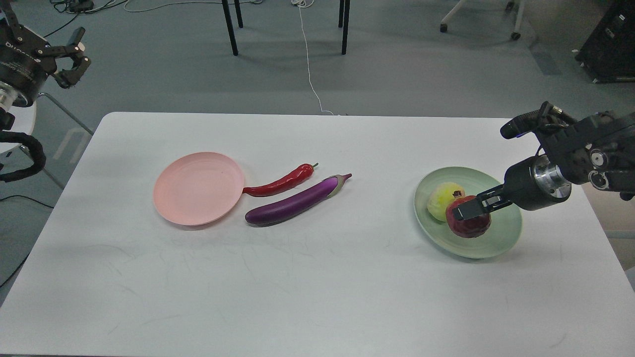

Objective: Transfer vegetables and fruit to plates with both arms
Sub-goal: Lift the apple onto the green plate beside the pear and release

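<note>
Right gripper [471, 208]: my jaws are set against the pomegranate [466, 225], one dark finger lying across its top front; whether they clamp it I cannot tell.

Pomegranate: dark red, at the green plate [501, 238], the peach [443, 201] on its left.

Peach: yellow-green, in the green plate, toward its far left side.

Green plate: on the right half of the table [317, 297], near the right edge.

Right arm [575, 158]: comes in from the right edge, silver wrist ring just behind the jaws.

Left gripper [72, 57]: raised at the upper left, off the table and over the floor; my jaws stand apart with nothing between them.

Pink plate [198, 188]: left of table centre, nothing on it.

Chili [280, 184]: red, green stem pointing away to the right, lying on the table with its tip touching the pink plate's right rim.

Eggplant [295, 202]: purple, lying on the table just in front of the chili, roughly parallel to it, cap end up and right; beside the pink plate, apart from it.
</note>
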### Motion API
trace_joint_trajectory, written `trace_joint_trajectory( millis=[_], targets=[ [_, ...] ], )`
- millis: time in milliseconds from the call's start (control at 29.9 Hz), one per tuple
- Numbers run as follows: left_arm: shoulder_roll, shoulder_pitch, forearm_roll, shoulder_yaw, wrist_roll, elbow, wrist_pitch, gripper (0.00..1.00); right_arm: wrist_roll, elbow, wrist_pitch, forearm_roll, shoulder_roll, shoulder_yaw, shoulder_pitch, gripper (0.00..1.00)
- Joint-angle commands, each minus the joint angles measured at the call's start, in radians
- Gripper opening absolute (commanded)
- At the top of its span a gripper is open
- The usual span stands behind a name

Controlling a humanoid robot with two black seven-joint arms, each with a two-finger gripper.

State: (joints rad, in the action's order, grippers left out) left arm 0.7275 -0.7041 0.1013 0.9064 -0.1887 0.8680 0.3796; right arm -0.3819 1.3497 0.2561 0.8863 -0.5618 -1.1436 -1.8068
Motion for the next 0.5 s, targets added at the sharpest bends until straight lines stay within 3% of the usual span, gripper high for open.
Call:
trace_joint_trajectory(
  millis=[0, 234, 367, 467],
  targets=[
    [0.0, 0.0, 0.001, 0.0, 0.0, 0.0, -0.001, 0.98, 0.0, -0.011, 0.0, 0.029, -0.007, -0.002, 0.043, 0.6],
    [0.003, 0.0, 0.001, -0.001, 0.002, 0.0, 0.001, 0.98, 0.0, -0.069, -0.009, 0.034, -0.018, 0.011, 0.11, 0.66],
    [0.0, 0.0, 0.001, -0.006, 0.003, 0.0, -0.002, 0.98, 0.004, -0.075, -0.028, 0.023, -0.02, 0.034, 0.126, 0.86],
    [-0.002, -0.002, 0.001, -0.008, 0.005, 0.002, -0.002, 0.98, 0.006, -0.072, -0.029, 0.022, -0.027, 0.039, 0.126, 0.93]
  ],
)
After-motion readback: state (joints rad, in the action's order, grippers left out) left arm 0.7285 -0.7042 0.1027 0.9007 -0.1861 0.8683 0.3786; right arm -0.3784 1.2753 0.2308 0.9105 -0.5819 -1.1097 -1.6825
